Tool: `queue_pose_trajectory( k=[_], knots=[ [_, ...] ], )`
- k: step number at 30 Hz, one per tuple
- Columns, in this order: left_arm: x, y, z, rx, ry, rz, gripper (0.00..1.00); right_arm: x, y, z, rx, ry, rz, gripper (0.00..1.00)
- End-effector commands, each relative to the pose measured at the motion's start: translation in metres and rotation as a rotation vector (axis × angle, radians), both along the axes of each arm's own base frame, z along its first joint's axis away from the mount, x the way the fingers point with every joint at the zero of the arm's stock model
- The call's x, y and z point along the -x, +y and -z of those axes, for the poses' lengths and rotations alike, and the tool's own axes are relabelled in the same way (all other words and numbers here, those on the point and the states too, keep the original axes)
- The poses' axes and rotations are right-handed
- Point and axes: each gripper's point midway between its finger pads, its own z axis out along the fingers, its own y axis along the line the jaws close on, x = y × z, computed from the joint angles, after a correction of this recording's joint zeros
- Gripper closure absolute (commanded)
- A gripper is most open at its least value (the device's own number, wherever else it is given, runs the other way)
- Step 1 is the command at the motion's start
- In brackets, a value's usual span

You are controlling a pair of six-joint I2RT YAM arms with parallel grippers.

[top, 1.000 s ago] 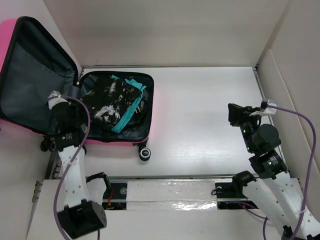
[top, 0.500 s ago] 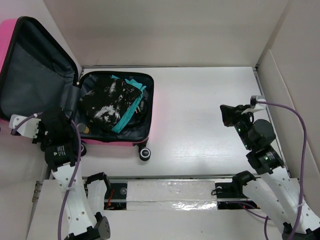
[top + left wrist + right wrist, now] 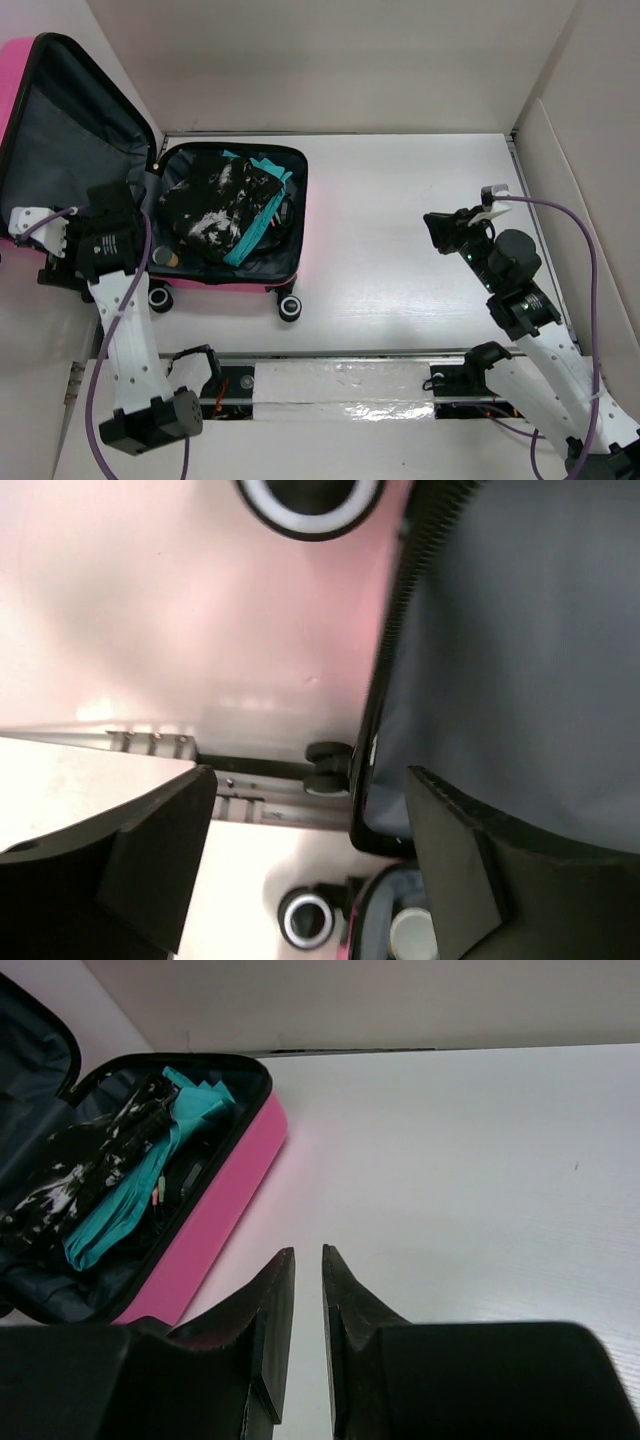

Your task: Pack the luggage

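The pink luggage lies open at the table's left, its grey-lined lid tilted up against the side wall. In its base lie a black-and-white garment and a teal garment. My left gripper is at the lid's lower near edge. In the left wrist view this gripper is open, with the lid's black zipper trim running between its fingers and the grey lining to the right. My right gripper hovers over bare table, pointing at the luggage. Its jaws show a narrow gap with nothing in it.
Black wheels stick out at the luggage's near edge. A small round cap sits in the base's near left corner. White panels wall in the table at back and sides. A metal rail runs along the near edge.
My left gripper drew back from the hinge area, swung left to the lid's lower edge, and opened. My right gripper crept left toward the luggage.
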Motion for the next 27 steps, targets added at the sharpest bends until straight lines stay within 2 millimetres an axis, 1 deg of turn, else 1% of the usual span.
queue_pose_trajectory(
  k=[1,2,4,5,8,9,12,13,14,16,17,18,19,20,21,25,27],
  knots=[
    [0.011,0.013,-0.015,-0.114,-0.005,-0.160,0.29,0.004,0.007,-0.033,-0.013,-0.090,-0.042,0.77],
    [0.004,0.015,-0.011,-0.116,0.027,-0.165,0.32,0.004,0.008,-0.033,-0.012,-0.089,-0.044,0.77],
    [0.000,0.019,-0.012,-0.138,0.049,-0.180,0.34,0.003,0.007,-0.032,-0.008,-0.087,-0.042,0.77],
    [-0.003,0.020,-0.009,-0.140,0.065,-0.183,0.38,0.003,0.007,-0.032,-0.006,-0.086,-0.038,0.77],
    [-0.003,0.028,-0.004,-0.134,0.087,-0.219,0.42,0.001,0.006,-0.030,-0.005,-0.082,-0.029,0.77],
    [-0.008,0.031,-0.002,-0.123,0.072,-0.216,0.43,0.000,0.006,-0.030,-0.002,-0.080,-0.030,0.77],
    [-0.016,0.034,0.001,-0.133,0.094,-0.206,0.49,-0.002,0.006,-0.027,0.003,-0.070,-0.026,0.77],
    [-0.017,0.035,0.001,-0.132,0.140,-0.192,0.51,-0.003,0.006,-0.026,0.006,-0.068,-0.020,0.77],
    [-0.023,0.037,0.004,-0.139,0.125,-0.188,0.57,-0.003,0.005,-0.026,0.006,-0.066,-0.018,0.77],
    [-0.029,0.039,0.006,-0.141,0.124,-0.176,0.63,-0.003,0.005,-0.026,0.006,-0.066,-0.015,0.77],
    [-0.029,0.039,0.011,-0.133,0.188,-0.148,0.75,-0.003,0.005,-0.025,0.007,-0.065,-0.015,0.77],
    [-0.037,0.041,0.008,-0.144,0.147,-0.138,0.80,-0.003,0.006,-0.025,0.005,-0.064,-0.018,0.77],
    [-0.038,0.041,0.008,-0.147,0.146,-0.132,0.82,-0.003,0.006,-0.026,0.006,-0.066,-0.021,0.77],
    [-0.040,0.042,0.009,-0.145,0.164,-0.120,0.82,-0.003,0.006,-0.025,0.009,-0.064,-0.023,0.77],
    [-0.041,0.047,0.010,-0.134,0.144,-0.122,0.82,-0.003,0.006,-0.027,0.008,-0.067,-0.021,0.77],
    [-0.047,0.054,0.019,-0.094,0.120,-0.108,0.83,-0.005,0.002,-0.024,0.014,-0.059,0.002,0.77],
    [-0.052,0.055,0.019,-0.091,0.120,-0.091,0.90,-0.005,0.002,-0.023,0.014,-0.058,0.005,0.77]
  ],
)
